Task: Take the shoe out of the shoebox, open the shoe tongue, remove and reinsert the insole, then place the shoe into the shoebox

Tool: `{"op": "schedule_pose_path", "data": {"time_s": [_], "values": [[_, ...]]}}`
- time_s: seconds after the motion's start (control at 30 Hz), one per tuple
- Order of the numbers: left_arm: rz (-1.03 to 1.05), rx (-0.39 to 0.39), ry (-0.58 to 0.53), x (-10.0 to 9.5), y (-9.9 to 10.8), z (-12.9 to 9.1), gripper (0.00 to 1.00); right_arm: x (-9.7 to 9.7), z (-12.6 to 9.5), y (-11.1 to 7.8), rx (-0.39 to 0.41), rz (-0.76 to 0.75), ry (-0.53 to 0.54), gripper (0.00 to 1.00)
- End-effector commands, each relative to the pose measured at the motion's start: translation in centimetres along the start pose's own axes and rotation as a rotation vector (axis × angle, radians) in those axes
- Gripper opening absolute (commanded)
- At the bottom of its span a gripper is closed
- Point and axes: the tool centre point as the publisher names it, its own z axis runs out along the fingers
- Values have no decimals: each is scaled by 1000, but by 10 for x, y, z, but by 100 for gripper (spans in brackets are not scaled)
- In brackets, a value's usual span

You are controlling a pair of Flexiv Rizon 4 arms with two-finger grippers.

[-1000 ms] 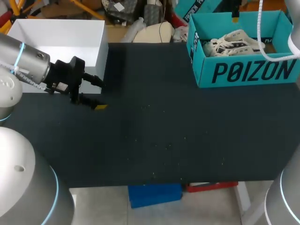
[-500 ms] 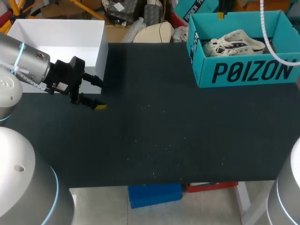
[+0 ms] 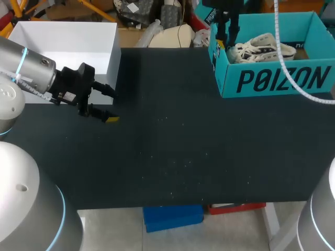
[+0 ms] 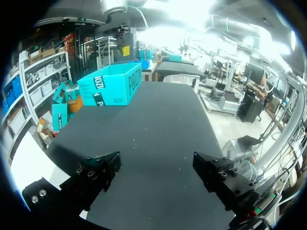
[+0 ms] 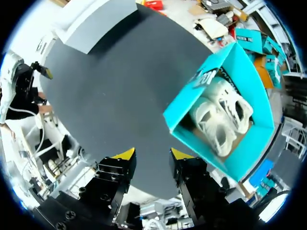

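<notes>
Since a second ago my right gripper (image 3: 226, 29) has swung in over the far left end of the shoebox (image 3: 272, 78), fingers a little apart and holding nothing. Both shoes (image 3: 261, 47) lie inside the shoebox, which fits either a shoe awaiting removal or one put back after the insole work. My left gripper (image 3: 107, 104) hangs open and empty over the table's (image 3: 172, 151) left side, unmoved.
</notes>
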Motion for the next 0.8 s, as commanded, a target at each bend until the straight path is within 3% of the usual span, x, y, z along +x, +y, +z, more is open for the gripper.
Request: {"op": "schedule_pose_path", "data": {"time_s": [0.03, 0.3, 0.67, 0.7, 0.73, 0.8], "values": [[1, 0, -6, 1, 1, 1, 100, 74, 34, -12, -139, 55, -423, 42], [1, 0, -6, 1, 1, 1, 100, 93, 67, -7, -229, 151, -330, 40], [1, 0, -6, 1, 1, 1, 100, 79, 82, -21, -354, 101, -126, 42], [1, 0, -6, 1, 1, 1, 100, 77, 83, -23, -380, 72, -88, 48], [1, 0, -6, 1, 1, 1, 100, 73, 85, -24, -386, 12, -42, 100], [1, 0, -6, 1, 1, 1, 100, 73, 85, -24, -386, 12, -42, 100]]}}
